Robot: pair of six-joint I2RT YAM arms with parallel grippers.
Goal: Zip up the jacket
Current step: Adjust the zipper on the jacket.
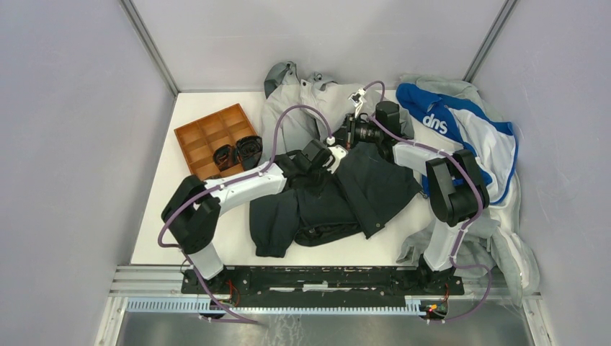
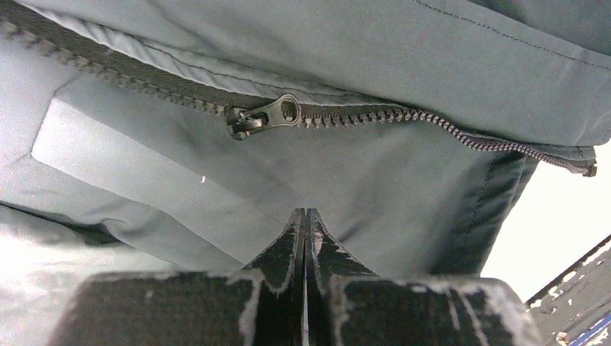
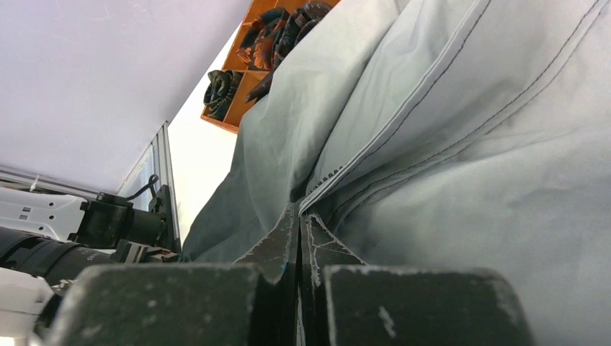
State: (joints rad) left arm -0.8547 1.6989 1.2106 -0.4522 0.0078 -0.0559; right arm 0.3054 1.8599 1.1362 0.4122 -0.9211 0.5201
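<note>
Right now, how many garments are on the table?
3: jacket at centre; blue-and-white garment far right; light grey sweatshirt beneath it, near right. Others may be hidden.

An orange tray (image 1: 205, 130) of square compartments lies on the white desk (image 1: 230, 238), well off to the left of the left hand (image 2: 306, 216) and a little farther back. Three dark rolled items (image 1: 238, 153) sit in the compartments nearest that hand. To the right of the right hand (image 3: 299, 213) a blue-and-white garment (image 1: 468, 130) with white lettering lies heaped over a light grey garment (image 1: 515, 252), which spills past the desk's right edge. Seen from the right hand's own camera, the tray and its rolls lie ahead and to the left.
</note>
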